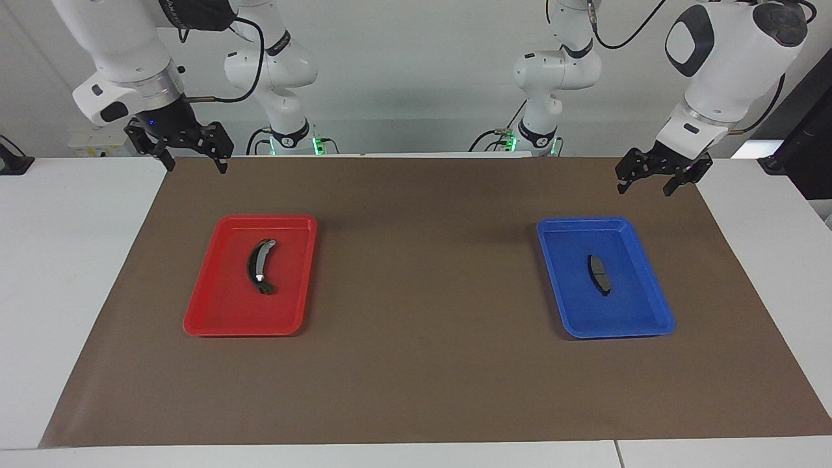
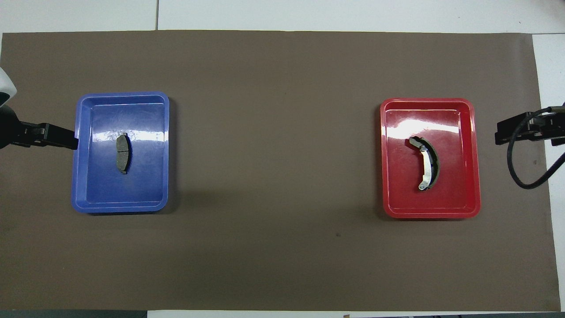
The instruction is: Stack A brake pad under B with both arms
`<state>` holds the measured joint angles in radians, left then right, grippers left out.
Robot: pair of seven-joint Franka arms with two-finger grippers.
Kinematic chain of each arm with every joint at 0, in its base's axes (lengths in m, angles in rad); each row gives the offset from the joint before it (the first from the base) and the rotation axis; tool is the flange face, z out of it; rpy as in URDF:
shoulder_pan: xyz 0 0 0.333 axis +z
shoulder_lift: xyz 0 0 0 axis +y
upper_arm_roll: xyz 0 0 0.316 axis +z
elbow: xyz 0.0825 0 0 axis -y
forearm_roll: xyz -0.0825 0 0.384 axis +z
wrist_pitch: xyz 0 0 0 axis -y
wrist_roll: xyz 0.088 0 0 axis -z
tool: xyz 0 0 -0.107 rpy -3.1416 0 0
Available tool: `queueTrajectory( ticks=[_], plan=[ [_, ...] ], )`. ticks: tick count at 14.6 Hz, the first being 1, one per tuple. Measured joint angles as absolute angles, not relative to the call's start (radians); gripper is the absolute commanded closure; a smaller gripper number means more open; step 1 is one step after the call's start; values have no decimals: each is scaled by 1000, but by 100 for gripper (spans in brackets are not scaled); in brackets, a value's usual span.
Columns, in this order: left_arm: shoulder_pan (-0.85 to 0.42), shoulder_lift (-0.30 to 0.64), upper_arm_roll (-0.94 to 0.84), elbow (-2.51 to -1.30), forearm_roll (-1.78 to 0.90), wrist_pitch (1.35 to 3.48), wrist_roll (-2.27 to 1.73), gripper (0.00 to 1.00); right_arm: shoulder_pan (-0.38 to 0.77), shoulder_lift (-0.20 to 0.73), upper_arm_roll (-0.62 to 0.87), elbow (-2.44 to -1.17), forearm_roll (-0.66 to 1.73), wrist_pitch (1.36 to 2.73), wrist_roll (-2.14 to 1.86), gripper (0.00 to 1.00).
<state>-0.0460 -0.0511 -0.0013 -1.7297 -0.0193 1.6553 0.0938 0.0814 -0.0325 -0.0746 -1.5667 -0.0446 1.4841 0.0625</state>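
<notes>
pad A (image 1: 598, 273): in blue tray (image 1: 650, 325)
B (image 1: 259, 266): in red tray (image 1: 214, 322)
left gripper (image 1: 654, 184): wide, empty, over mat (image 1: 422, 292)
right gripper (image 1: 193, 162): wide, empty, over mat edge

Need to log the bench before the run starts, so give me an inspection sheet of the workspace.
Surface: brown mat on white table.
Job's things: short dark grey brake pad in blue plastic tray; long curved black brake piece in red plastic tray.
Clutter: nothing seen.
Grippers: left hand and right hand both open, empty, raised over the mat's left and right edges, about midway along.
Cables: black cable loops by right hand.
Surroundings: white wall.
</notes>
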Motion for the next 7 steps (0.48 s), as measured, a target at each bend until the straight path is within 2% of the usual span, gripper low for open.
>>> queueTrajectory(
  ticks=[7],
  plan=[
    [-46,-56,-1,-1727,-19,1655,96,1,81,-32,-75,-1569,-45,1484,62,0]
  ],
)
